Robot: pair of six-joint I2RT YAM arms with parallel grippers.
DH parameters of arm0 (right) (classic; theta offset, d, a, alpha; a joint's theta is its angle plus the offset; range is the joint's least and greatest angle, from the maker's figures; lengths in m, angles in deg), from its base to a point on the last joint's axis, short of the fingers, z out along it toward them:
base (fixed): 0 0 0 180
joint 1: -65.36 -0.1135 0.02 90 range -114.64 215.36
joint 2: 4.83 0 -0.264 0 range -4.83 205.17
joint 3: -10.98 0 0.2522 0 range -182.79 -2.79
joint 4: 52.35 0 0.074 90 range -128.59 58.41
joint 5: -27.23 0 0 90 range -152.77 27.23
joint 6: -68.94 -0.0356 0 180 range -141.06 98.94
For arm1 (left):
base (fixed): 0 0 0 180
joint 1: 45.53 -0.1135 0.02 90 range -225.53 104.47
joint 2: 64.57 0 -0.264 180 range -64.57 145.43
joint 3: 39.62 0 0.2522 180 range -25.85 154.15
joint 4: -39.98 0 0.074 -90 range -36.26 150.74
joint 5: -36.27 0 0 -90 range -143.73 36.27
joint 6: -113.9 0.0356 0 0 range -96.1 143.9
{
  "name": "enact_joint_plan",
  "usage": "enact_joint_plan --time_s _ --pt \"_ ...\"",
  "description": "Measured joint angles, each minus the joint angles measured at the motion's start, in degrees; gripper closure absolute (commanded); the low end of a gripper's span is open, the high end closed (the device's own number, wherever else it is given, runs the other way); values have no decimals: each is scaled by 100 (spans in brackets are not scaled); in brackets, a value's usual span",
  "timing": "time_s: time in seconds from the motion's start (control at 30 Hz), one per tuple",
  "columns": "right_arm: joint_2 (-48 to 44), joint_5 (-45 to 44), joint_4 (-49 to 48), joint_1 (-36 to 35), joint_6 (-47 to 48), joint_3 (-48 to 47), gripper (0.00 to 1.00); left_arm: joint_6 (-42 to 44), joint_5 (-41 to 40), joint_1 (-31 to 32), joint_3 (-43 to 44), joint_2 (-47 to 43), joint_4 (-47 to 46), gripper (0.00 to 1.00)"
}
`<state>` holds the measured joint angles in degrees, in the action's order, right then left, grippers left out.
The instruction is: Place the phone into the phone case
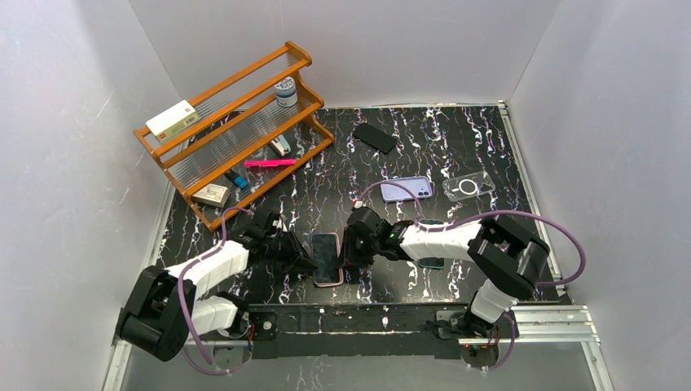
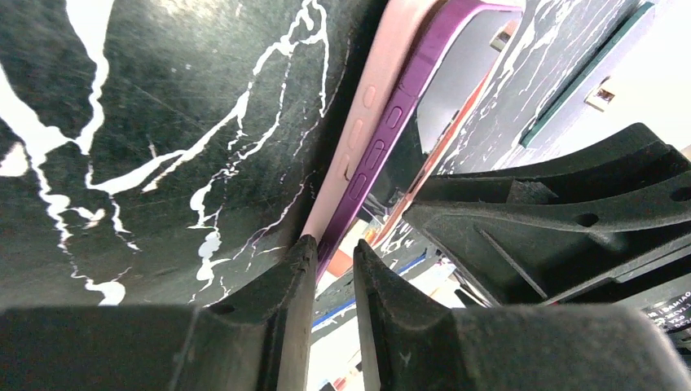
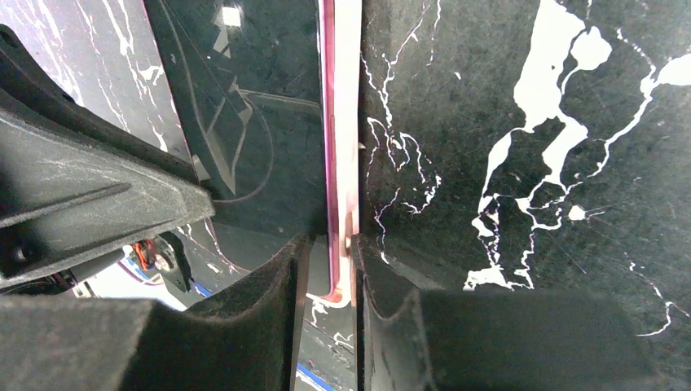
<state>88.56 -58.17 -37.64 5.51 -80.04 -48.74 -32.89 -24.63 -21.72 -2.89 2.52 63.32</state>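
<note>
The left gripper [image 1: 307, 261] and right gripper [image 1: 346, 251] are clamping opposite long edges of the phone case [image 2: 367, 114]; the phone [image 2: 399, 114] is likely needing even inward pressure to seat flush.

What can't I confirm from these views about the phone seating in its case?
Top view: fit of phone in phone case too small; left pincer and right pincer crowd its sides.
Left wrist: phone's near end hidden behind fingers; right pincer's body covers part of the screen.
Right wrist: only one case edge shows, corner visible between fingers.
</note>
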Motion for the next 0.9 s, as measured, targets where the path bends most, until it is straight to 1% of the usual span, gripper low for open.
enact_joint_plan --time_s 0.23,0.43,0.5,0.57,0.6,0.77,0.9 --pt "46 52 -101 28 -59 17 68 -260 -181 273 -17 22 -127 86" --pt "46 96 -197 68 -107 87 69 -444 -352 431 -39 26 -188 88" --pt "42 96 -195 72 -107 87 68 -485 -400 455 -42 0 -181 85" --pt "31 87 -192 74 -107 94 66 -505 -468 481 -42 -31 -162 80" --pt "15 74 -199 76 -111 109 65 -507 -468 490 -42 -33 -162 76" --pt "-221 2 -269 90 -162 260 57 -332 -647 608 299 83 201 68" --pt "-448 2 -297 190 -175 420 54 -94 -817 590 656 234 492 67"
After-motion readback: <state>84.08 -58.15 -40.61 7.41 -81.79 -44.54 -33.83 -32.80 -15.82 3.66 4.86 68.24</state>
